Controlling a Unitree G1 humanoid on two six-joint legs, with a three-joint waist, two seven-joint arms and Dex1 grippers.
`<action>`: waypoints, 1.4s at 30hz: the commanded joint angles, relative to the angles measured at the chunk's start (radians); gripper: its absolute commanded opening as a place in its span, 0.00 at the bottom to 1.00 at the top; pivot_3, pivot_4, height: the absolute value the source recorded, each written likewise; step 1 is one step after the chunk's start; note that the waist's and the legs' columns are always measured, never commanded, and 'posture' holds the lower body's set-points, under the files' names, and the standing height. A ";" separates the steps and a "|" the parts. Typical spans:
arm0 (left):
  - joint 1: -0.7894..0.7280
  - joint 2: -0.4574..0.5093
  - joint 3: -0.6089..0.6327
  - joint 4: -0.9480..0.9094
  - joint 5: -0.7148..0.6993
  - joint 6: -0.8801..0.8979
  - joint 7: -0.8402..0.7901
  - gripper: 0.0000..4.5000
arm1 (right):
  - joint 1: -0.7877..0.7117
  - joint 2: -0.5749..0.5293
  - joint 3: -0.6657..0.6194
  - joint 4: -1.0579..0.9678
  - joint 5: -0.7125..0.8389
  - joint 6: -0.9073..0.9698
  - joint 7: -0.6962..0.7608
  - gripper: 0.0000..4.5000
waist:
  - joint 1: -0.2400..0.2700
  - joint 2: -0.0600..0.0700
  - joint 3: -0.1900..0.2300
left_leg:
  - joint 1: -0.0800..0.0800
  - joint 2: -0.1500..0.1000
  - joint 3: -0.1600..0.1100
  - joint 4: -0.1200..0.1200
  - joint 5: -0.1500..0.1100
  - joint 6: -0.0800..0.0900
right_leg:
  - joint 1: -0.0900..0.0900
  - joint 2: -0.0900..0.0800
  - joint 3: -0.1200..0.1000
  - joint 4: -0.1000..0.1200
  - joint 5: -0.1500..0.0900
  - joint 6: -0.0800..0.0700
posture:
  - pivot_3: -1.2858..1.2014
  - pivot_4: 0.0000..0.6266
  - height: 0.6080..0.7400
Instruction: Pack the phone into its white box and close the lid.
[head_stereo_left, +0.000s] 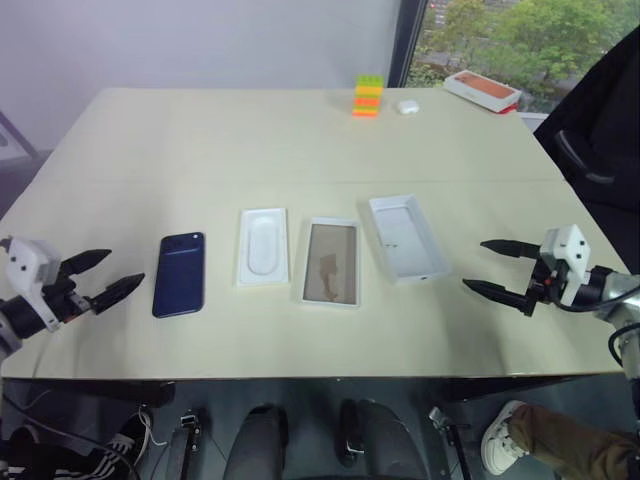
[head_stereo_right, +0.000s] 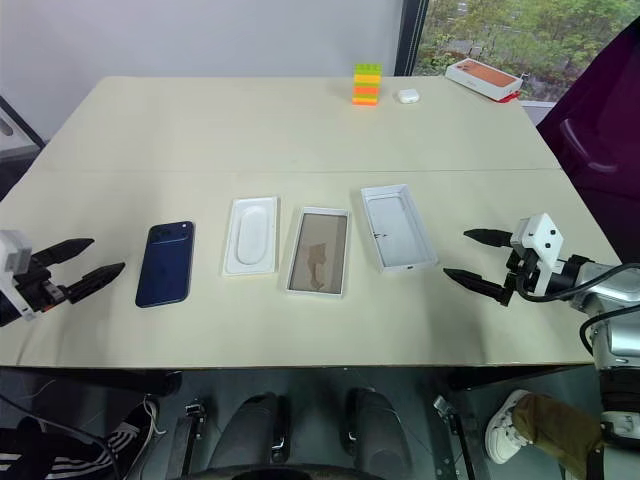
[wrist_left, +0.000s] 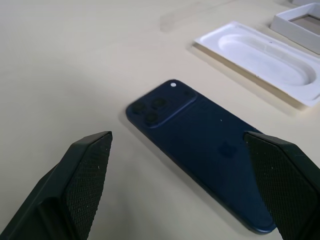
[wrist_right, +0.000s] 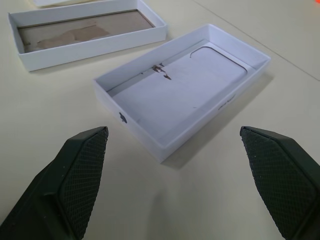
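Observation:
The dark navy phone lies back up on the cream table, its camera cluster at the far corner. To its right come a white insert with an oval recess, then the white box with its tan floor, then the lid lying with its plain white inside up. My left gripper hovers open just left of the phone, fingers apart and empty. Just right of the lid, my right gripper hangs open, pointing toward it, with nothing between its fingertips.
At the table's far edge stand a stack of coloured bricks, a small white earbud case and an orange-topped box. A dark chair stands off the right side. A person's shoe shows below the front right corner.

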 joint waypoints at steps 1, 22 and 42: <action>-0.101 0.052 -0.043 -0.111 -0.107 0.289 0.058 0.98 | -0.042 -0.001 -0.003 -0.101 0.037 0.063 -0.025 0.98 | 0.001 0.000 0.000 | 0.000 0.000 0.000 0.000 0.000 0.000 | 0.000 0.000 0.000 0.000 0.000 0.000 | 0.52 0.24 1.00; -0.516 -0.334 -0.114 -0.275 -0.189 1.046 0.791 0.98 | -0.253 0.119 0.225 -0.363 -0.089 0.163 -0.224 0.98 | -0.002 -0.002 0.000 | 0.001 0.000 0.001 0.000 0.000 0.000 | -0.001 0.005 0.005 0.003 0.003 -0.003 | 0.52 0.24 1.00; -0.506 -0.511 -0.215 -0.228 -0.133 1.040 0.826 0.98 | -0.260 0.151 0.236 -0.358 -0.112 0.143 -0.237 0.98 | 0.003 -0.002 -0.001 | 0.002 -0.001 0.001 0.001 0.001 -0.001 | 0.000 0.004 0.005 0.003 0.003 -0.003 | 0.52 0.24 1.00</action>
